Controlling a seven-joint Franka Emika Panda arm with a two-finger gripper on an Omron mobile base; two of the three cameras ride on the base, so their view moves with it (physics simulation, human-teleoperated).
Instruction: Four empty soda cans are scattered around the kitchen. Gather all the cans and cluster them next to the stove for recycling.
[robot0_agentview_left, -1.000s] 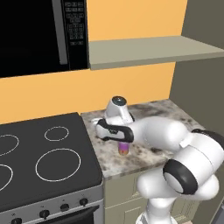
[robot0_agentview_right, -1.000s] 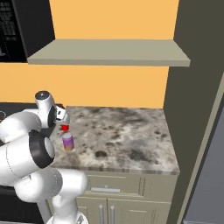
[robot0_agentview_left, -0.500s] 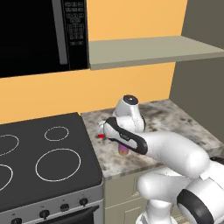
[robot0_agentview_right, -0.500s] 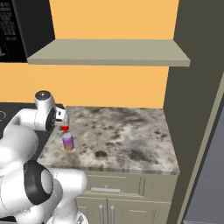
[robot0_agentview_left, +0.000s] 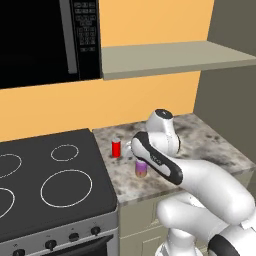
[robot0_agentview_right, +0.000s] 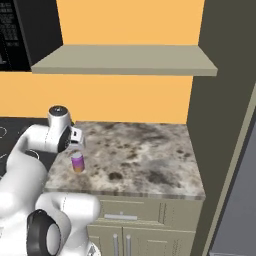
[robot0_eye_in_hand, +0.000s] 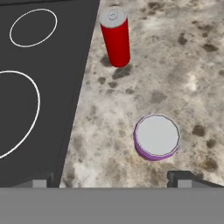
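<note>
End effector (robot0_eye_in_hand: 113, 179): jaws spread wide, nothing between them. Its two dark finger tips show low in the hand view, one to each side, and the camera looks almost straight down on the table (robot0_eye_in_hand: 175, 65). In the left base view the hand (robot0_agentview_left: 134, 148) sits just above the purple can.

Purple can (robot0_eye_in_hand: 157, 136): directly under the hand, between and just ahead of the finger tips, not touched by either. Silvery lid faces up at the camera, so the long axis is vertical; can stands upright. Orange lower band visible from the side in the right base view (robot0_agentview_right: 77, 162).

Red can (robot0_eye_in_hand: 116, 37): also upright, long axis vertical, lid up. It stands on the table further back, just beside the edge of the stove (robot0_eye_in_hand: 39, 87). Red and purple are near each other but apart, not touching.

Stove: black glass top with white ring outlines, immediately next to the strip of table carrying both cans.

Progress, as judged from these views: two of four cans stand beside the stove, which reads as the cluster begun. With the jaws wide and empty over the purple can, I judge it set down and released rather than about to be picked up, but cannot be sure. Two cans, the blue and the second red, remain to be gathered.
</note>
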